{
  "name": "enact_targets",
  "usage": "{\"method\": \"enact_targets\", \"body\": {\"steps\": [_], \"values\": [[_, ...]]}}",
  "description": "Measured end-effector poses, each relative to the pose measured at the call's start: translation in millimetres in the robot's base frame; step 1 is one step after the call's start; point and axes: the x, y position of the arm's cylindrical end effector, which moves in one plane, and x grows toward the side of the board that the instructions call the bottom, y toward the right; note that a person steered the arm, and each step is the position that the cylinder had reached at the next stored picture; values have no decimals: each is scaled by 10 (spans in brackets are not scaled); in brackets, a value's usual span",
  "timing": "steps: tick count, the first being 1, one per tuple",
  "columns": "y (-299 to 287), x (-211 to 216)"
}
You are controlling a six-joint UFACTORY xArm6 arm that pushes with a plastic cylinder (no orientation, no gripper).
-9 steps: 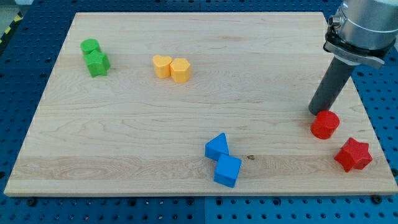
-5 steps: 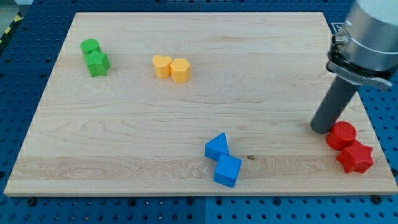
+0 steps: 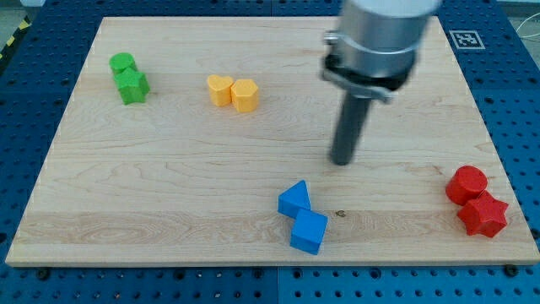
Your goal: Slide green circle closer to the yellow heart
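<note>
The green circle [image 3: 123, 62] sits at the board's upper left, touching a green star [image 3: 133, 85] just below it. The yellow heart [image 3: 219, 89] lies to their right, touching a yellow hexagon [image 3: 245, 95]. My tip [image 3: 341, 160] is on the board right of centre, far to the right of the green circle and the yellow heart, and above the blue blocks. It touches no block.
A blue triangle [image 3: 294, 198] and a blue cube [image 3: 309, 231] touch near the bottom middle. A red circle [image 3: 467, 183] and a red star [image 3: 483, 216] sit together at the lower right, near the wooden board's [image 3: 169, 169] right edge.
My tip pushed the red circle down-right against the red star, then swung left to the board's centre-right. The green, yellow and blue blocks have not moved.
</note>
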Motion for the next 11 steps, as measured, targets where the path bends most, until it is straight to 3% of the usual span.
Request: {"method": "enact_targets", "body": {"steps": [2,4,6,8,11], "values": [[-2284,-310],[-3440,-1322],[-3108,-1859],[-2864,-1365],[-2211,-1399]]}}
